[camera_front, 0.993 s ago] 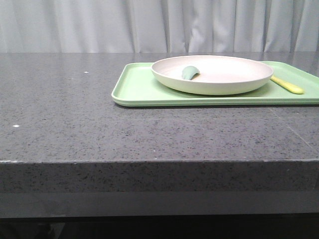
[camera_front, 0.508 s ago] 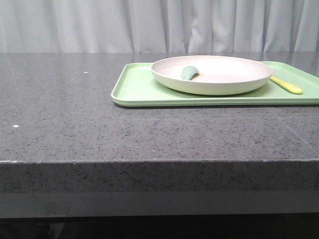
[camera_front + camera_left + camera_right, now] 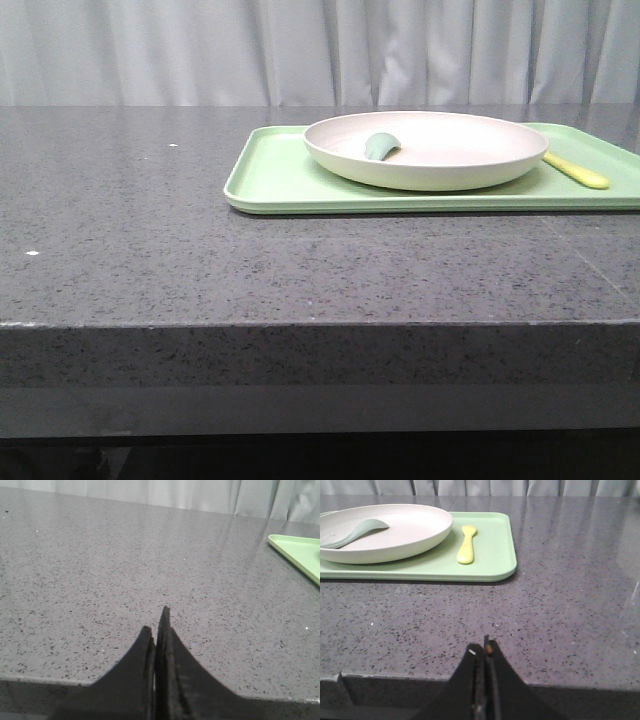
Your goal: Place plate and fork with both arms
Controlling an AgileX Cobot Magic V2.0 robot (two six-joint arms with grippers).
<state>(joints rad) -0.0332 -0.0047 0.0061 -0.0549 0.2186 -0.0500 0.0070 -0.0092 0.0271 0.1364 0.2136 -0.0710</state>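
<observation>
The left gripper (image 3: 159,630) sits low at the table's (image 3: 150,230) near edge with its fingers pressed together on nothing, and the right gripper (image 3: 484,652) rests likewise, closed and empty; both read as parked poses, clear of the load; ahead of the right gripper and off to one side, well apart from it, the plate (image 3: 385,530) sits on the green tray (image 3: 490,555), a pale utensil (image 3: 355,532) lying in it and a yellow handle (image 3: 466,550) just beside its rim, which may be the fork; this fits either a set-down finished or a pickup pending.
</observation>
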